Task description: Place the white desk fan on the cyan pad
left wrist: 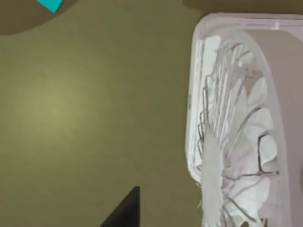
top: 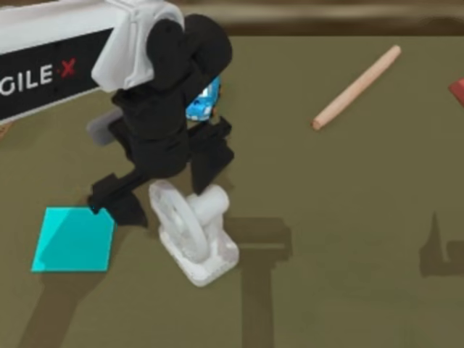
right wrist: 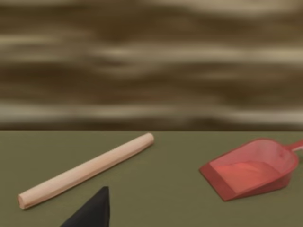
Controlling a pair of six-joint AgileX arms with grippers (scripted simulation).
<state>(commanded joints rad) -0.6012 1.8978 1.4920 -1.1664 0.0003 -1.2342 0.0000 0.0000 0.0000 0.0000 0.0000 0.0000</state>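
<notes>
Near the desk's left edge, toward the front, the cyan pad (top: 73,239) lay flat and bare, nothing on it yet! So the placing was not done, by my reading: the white desk fan (top: 194,233) stood on the desk (top: 348,217) just to the pad's right, close beside it but apart, not on it.

Over the fan hung the left claw (top: 156,190), its two black fingers spread, one down near the pad's back right corner, the other up by the fan's motor housing. No pinch was visible; the wrist camera showed the grille close up with open desk beside it and only a dark fingertip at the frame's edge. My call: grasp, lift and carry across to the pad all remained.

The fan looked all white, upright on its rectangular base, round ring grille with thin wire spokes and pale blades behind, a stubby cylinder at the back.

Behind the arm peeked a small blue toy car (top: 204,101). Farther right lay a wooden dowel (top: 357,88), and a red scoop (right wrist: 252,167) sat at the right edge. Whether the right claw was spread or pressed together, I could not tell.
</notes>
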